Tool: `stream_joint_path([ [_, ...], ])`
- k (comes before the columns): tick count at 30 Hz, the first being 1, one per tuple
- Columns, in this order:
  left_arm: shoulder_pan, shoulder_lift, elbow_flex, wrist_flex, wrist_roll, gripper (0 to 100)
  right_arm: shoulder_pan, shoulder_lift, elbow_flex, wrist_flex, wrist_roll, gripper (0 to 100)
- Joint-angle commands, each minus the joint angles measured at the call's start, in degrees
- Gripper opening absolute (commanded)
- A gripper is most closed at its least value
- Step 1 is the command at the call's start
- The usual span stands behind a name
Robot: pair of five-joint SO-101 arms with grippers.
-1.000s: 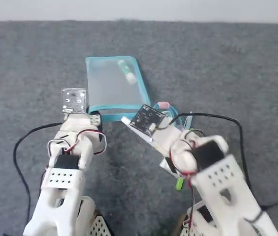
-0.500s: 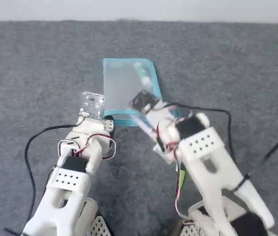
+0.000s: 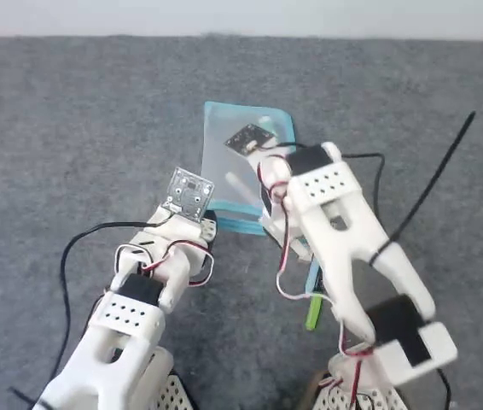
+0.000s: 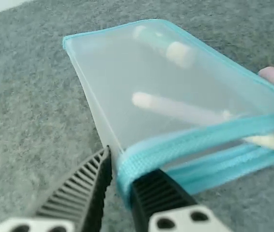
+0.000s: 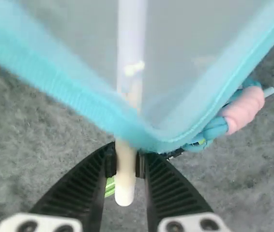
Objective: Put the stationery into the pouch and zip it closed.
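Note:
A translucent pouch [image 3: 235, 158] with teal trim lies on the grey carpet. My left gripper [image 4: 120, 188] is shut on the zipper edge at its near corner [image 3: 210, 224]. My right gripper [image 5: 126, 181] is shut on a white pen [image 5: 129, 72]. The pen's front half runs through the open mouth into the pouch [image 4: 142, 72], where it shows as a pale stick [image 4: 175, 108]. A white and green glue stick [image 4: 168, 46] lies deeper inside. The right arm [image 3: 327, 184] hangs over the pouch's mouth.
A green pen [image 3: 312, 312] and a blue one [image 3: 313, 278] lie on the carpet under the right arm. A pink piece [image 5: 243, 108] on a teal cord hangs at the pouch's corner. Bare carpet [image 3: 71, 111] stretches to the left and far side.
The pouch has slid right, with my left gripper holding its corner. My right arm swung forward and drove the white pen into the pouch's mouth.

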Motion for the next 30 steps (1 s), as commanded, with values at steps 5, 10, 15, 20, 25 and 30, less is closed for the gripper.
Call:
stream_joint_path([
  [5,0.4,-0.5,-1.0,-2.2,-0.8,1,0.8,5.2,-15.7,8.0,-6.3,2.1],
  [10,0.4,-0.5,-1.0,-2.3,-0.8,1,1.0,7.0,-18.9,9.5,-8.0,16.0],
  [15,0.4,-0.5,-1.0,-2.3,-0.8,1,1.0,6.4,-19.5,9.5,-7.0,17.7],
  [20,0.4,-0.5,-1.0,-2.3,-0.8,1,3.5,0.5,-19.7,9.5,-6.9,17.3],
  [25,0.2,-0.5,-1.1,-2.4,-0.7,1,5.8,-8.9,-18.9,9.6,-4.6,17.3],
  [30,-8.0,-0.5,-2.8,-2.4,5.1,1,5.9,-17.2,-12.7,9.0,-2.3,17.3],
])
